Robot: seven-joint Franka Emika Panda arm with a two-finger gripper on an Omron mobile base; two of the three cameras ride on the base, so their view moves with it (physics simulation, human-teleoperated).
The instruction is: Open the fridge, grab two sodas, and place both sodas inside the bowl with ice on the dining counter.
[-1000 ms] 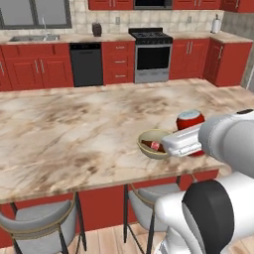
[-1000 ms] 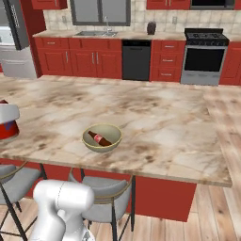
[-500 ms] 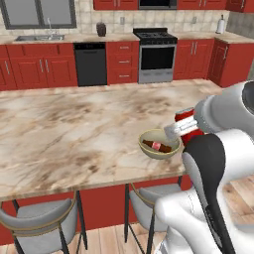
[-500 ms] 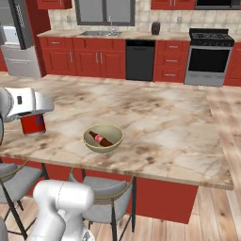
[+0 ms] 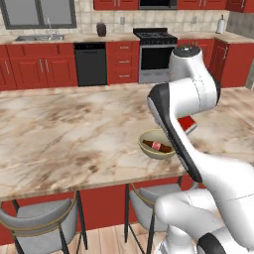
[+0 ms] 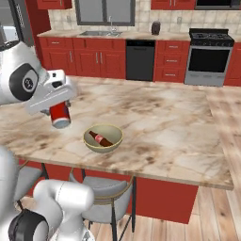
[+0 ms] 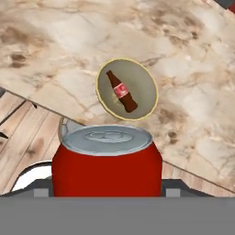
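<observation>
White arm bent high, gripper (image 6: pixel 60 110) pointing down, closed around a red can (image 6: pixel 60 115)

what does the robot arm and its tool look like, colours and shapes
The arm is glossy white, built from thick rounded segments with dark bands at the joints; one round dark joint cap with a pale ring shows in the right base view. The tool is a boxy pale grey-white hand with small dark fingertips. No cables are visible.

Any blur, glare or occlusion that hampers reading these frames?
Left base view: the arm hides most of the soda can. Right base view: sharp, even light, can and bowl clear. Hand view: the can looms close; no glare.
</observation>
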